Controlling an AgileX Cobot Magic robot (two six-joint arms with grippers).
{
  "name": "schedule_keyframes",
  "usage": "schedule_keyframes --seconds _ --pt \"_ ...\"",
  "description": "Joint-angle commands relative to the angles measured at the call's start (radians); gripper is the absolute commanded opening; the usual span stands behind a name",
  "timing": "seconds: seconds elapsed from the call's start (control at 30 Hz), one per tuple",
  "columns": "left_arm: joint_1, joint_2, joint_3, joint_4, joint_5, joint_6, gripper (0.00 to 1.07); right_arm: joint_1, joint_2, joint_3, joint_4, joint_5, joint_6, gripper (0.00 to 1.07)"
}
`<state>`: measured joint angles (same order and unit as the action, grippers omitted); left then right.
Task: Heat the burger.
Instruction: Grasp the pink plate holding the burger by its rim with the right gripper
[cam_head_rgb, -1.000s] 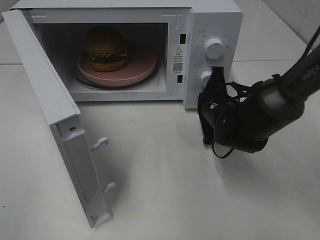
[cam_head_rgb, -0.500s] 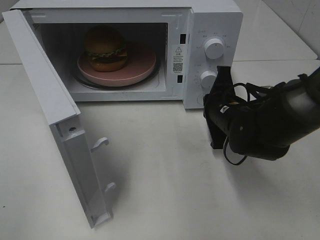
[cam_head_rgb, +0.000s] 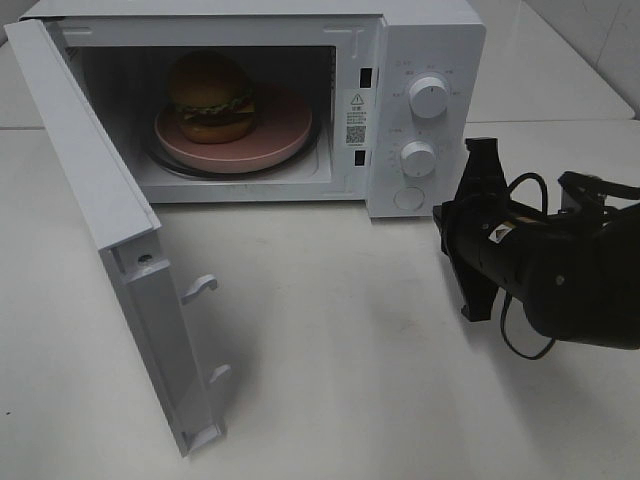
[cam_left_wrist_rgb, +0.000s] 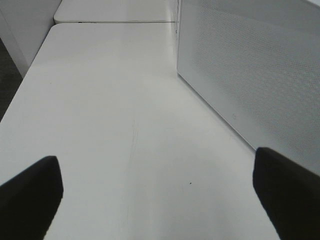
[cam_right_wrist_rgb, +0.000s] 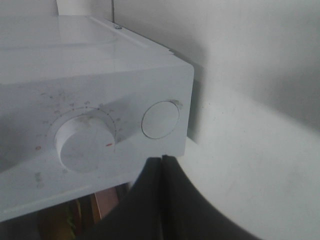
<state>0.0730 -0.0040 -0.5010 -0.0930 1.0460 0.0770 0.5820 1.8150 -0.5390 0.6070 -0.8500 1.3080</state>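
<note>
The burger (cam_head_rgb: 210, 97), with a glossy brown bun and green lettuce, sits on a round pink plate (cam_head_rgb: 285, 125) inside the white microwave (cam_head_rgb: 430, 40), whose door (cam_head_rgb: 90, 190) hangs wide open to the left. My right gripper (cam_head_rgb: 441, 214) is shut with nothing in it and hovers just right of the control panel, a short gap away. In the right wrist view its closed tips (cam_right_wrist_rgb: 162, 159) point at the panel below the round button (cam_right_wrist_rgb: 160, 120). My left gripper (cam_left_wrist_rgb: 157, 175) is open over bare table; the exterior high view does not show it.
Two white knobs (cam_head_rgb: 428, 97) (cam_head_rgb: 417, 157) and a round button (cam_head_rgb: 408, 198) sit on the microwave's right panel. A perforated white panel (cam_left_wrist_rgb: 250, 75) stands close beside the left gripper. The white table (cam_head_rgb: 330, 380) spreads in front of the microwave.
My right gripper has drawn back to the right, away from the control panel, uncovering the lower knob and the round button. The burger, plate and door have not moved.
</note>
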Motion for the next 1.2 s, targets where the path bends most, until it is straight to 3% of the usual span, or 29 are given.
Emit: schedule_keyframes --seconds 0.03,0.2,0.7,0.97,1.2 --pt "0.001 -0.021 0.004 0.001 -0.007 -0.007 0.98 0.004 -0.043 0.013 -0.032 0.041 -0.048 0.01" --pt "0.001 -0.021 0.004 0.001 -0.007 -0.007 0.98 0.004 -0.124 0.017 -0.083 0.179 -0.187 0.01" --pt "0.001 -0.021 0.004 0.001 -0.007 -0.007 0.98 0.000 -0.256 0.005 -0.083 0.596 -0.655 0.02" --pt "0.001 -0.021 0.004 0.001 -0.007 -0.007 0.98 0.000 -0.313 -0.083 -0.095 0.922 -1.027 0.02" --pt "0.001 -0.021 0.004 0.001 -0.007 -0.007 0.98 0.000 -0.315 -0.172 -0.225 1.127 -1.103 0.03"
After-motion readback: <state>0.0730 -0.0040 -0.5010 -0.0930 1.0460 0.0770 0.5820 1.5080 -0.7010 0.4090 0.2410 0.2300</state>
